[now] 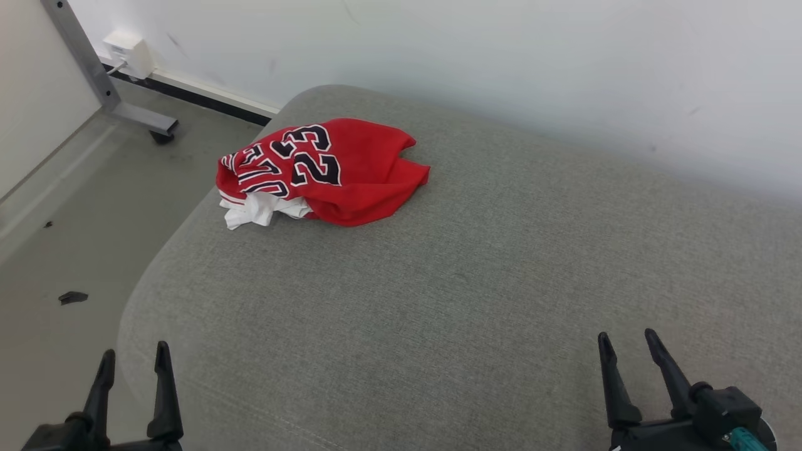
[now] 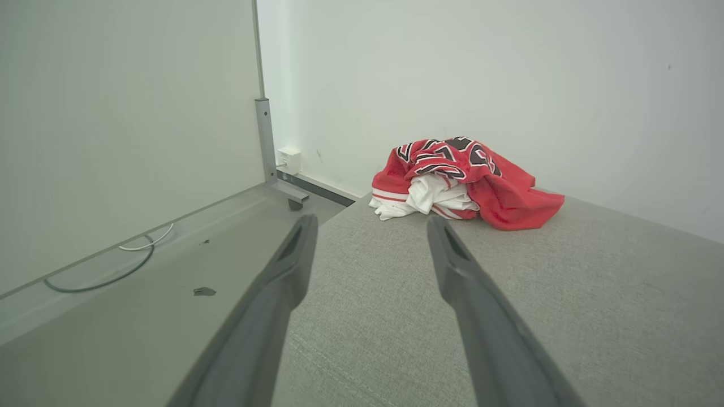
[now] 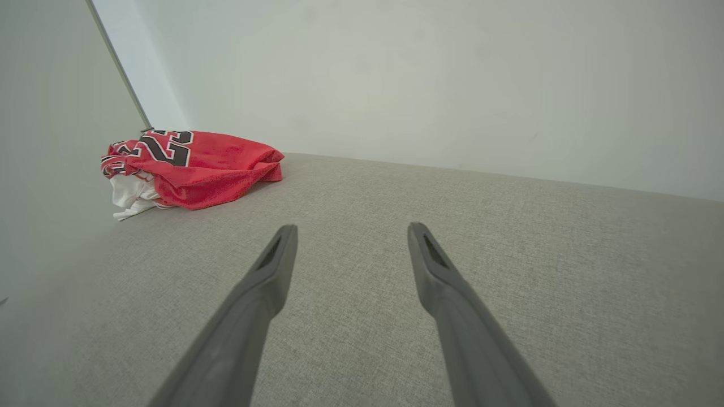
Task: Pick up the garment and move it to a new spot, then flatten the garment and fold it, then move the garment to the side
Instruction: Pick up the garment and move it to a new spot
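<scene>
Head view: garment, grey cushion, white wall.

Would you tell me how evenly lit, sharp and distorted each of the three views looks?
Head view: soft, even light, the garment sharp with a faint shadow beneath. Left wrist view: wide-angle stretch enlarges the left gripper, soft-edged near the bottom. Right wrist view: same stretch on the right gripper; cushion weave crisp, no glare.

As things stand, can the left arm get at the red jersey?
Probably yes: the left gripper is open, and only bare grey cushion lies between it and the crumpled jersey ahead.
</scene>
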Tool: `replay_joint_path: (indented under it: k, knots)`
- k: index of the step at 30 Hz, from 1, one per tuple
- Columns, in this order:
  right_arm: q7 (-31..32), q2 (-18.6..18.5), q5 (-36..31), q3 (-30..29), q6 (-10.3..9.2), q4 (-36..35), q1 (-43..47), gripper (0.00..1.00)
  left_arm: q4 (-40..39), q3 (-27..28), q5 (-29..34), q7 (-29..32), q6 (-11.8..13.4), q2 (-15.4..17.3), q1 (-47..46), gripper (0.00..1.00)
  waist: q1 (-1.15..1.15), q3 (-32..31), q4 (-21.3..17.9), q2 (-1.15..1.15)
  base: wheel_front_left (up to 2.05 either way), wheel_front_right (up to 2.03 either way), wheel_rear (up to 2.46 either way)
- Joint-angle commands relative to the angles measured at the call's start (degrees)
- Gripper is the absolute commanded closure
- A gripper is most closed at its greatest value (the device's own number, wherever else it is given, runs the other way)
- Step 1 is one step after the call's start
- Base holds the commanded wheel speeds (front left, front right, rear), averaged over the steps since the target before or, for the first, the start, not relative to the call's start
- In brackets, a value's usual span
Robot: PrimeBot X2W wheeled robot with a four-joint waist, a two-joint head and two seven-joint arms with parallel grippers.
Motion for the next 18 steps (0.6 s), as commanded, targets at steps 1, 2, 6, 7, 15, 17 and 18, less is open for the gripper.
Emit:
replay_joint_path:
  k: [1, 2, 6, 7, 15, 17, 18]
  knots:
    - [0.00, -0.41, 0.04, -0.59, -0.16, -0.14, -0.59, 0.00, 0.00, 0.42, -0.28, -0.02, 0.16, -0.06, -0.92, 0.00, 0.00, 0.41, -0.85, 0.00, 0.00, 0.00, 0.00]
    - [0.01, -0.64, -0.30, -1.38, -0.16, -0.44, -0.87, 0.00, 0.10, 0.61, -0.47, -0.02, 0.07, -0.05, -1.96, 0.00, 0.00, 0.89, -1.74, 0.00, 0.00, 0.00, 0.00]
    - [0.00, -1.88, -1.06, -2.51, -0.16, -1.25, -2.21, 0.00, 0.48, 0.77, -1.17, -0.01, -0.15, 0.87, -6.39, 0.00, 0.00, 3.11, -4.03, 0.00, 0.00, 0.00, 0.00]
    - [0.00, -2.23, -1.18, -3.01, -0.16, -1.48, -2.53, 0.00, 0.58, 0.87, -1.58, -0.02, -0.20, 0.94, -8.23, 0.00, 0.00, 3.86, -4.59, 0.00, 0.00, 0.00, 0.00]
    - [0.24, -4.23, -3.07, -5.24, -0.16, -3.64, -6.34, 0.00, 5.20, -0.14, -3.56, -0.02, -0.51, 5.03, -25.92, 0.00, 0.00, 11.77, -11.78, 0.00, 0.00, 0.00, 0.00]
    - [0.32, -4.52, -3.49, -5.55, -0.16, -4.31, -7.43, 0.00, 6.79, -0.33, -4.20, 0.24, -0.46, 7.06, -30.62, 0.00, 0.00, 13.96, -14.21, 0.00, 0.00, 0.00, 0.00]
    - [0.32, -4.66, -3.73, -5.92, -0.16, -4.60, -7.84, 0.00, 7.59, -0.65, -4.31, 0.39, -0.48, 8.12, -33.09, 0.00, 0.00, 14.95, -15.27, 0.00, 0.00, 0.00, 0.00]
